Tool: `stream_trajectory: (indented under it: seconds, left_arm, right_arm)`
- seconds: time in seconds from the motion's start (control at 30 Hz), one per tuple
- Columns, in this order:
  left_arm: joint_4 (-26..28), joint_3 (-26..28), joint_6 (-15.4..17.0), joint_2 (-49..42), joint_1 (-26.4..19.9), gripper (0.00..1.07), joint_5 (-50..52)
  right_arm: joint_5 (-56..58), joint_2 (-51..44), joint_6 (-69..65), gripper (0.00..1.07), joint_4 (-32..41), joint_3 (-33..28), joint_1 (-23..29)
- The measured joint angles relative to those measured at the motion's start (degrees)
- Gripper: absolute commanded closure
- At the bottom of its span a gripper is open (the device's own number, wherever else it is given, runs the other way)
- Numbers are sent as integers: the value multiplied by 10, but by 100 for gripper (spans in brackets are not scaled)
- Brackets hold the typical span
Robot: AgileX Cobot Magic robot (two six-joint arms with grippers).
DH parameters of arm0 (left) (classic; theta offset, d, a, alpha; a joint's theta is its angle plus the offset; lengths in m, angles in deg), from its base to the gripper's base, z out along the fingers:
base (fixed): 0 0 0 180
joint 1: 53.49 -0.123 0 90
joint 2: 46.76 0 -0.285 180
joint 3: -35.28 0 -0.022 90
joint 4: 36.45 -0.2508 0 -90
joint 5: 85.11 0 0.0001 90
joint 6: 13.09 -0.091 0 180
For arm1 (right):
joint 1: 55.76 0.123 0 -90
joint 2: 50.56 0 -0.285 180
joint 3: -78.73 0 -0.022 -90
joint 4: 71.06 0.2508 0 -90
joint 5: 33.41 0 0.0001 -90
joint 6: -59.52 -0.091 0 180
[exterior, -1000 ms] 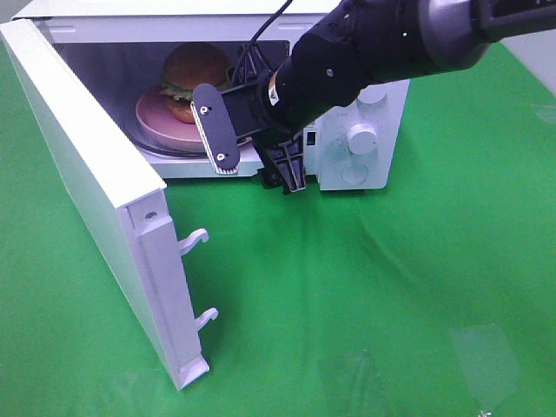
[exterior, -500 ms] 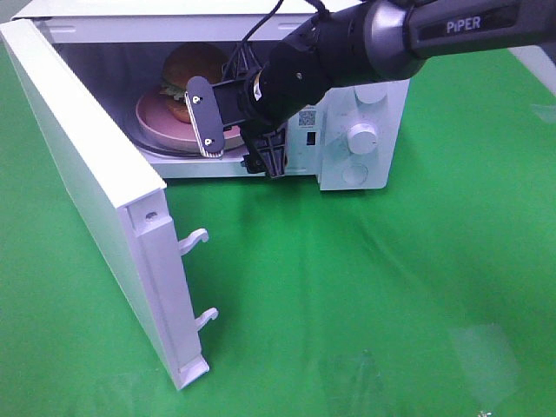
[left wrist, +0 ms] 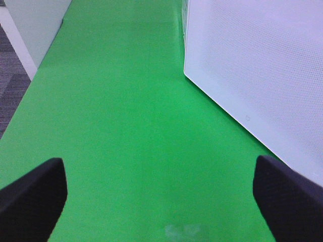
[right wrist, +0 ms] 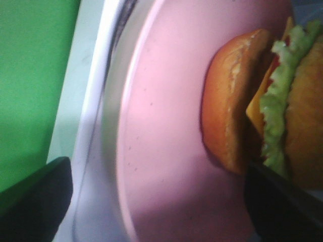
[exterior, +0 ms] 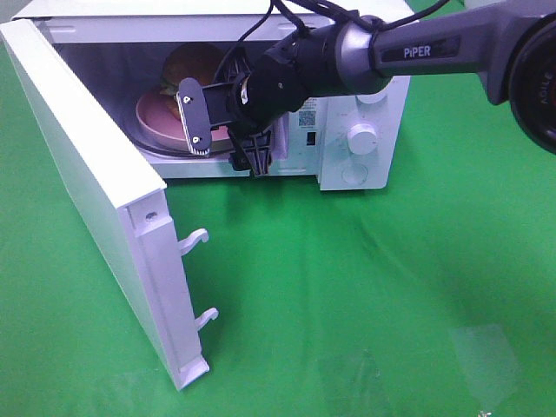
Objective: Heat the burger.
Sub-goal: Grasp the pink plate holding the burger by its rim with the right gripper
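Sitting on a round pink plate [exterior: 155,115] inside a white microwave oven [exterior: 365,100], the round burger [exterior: 193,68] with glossy golden-brown buns, ruffled green lettuce and a yellow cheese slice occupies the back of the cavity; the plate rests on what appears to be a clear glass turntable, though its rim is only partly visible. The white microwave door [exterior: 95,187] stands swung wide on the left of the high view, two latch hooks projecting from its edge. Two round white control knobs [exterior: 362,136] occupy the panel on the oven's right side. The right gripper [exterior: 221,143], on a black arm marked PIPER, sits at the cavity opening just in front of the plate, its jaws spread wide and holding nothing; its wrist camera shows plate and burger close between the dark fingertips [right wrist: 35,196]. The left gripper [left wrist: 161,201] hovers above the green cloth tabletop [left wrist: 126,126] beside the perforated white oven wall [left wrist: 257,65], jaws wide apart, empty.
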Motion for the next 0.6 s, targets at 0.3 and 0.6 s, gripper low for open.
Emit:
stream_trajectory:
  seconds: [0.3,0.6]
  left_arm:
    - [-14,0,0,0,0,13,0]
    - [-19,0,0,0,0,13,0]
  right_arm:
    - [-25,22,2,24,7,18,-1]
    - [-18,30,9,63,32,18,-1]
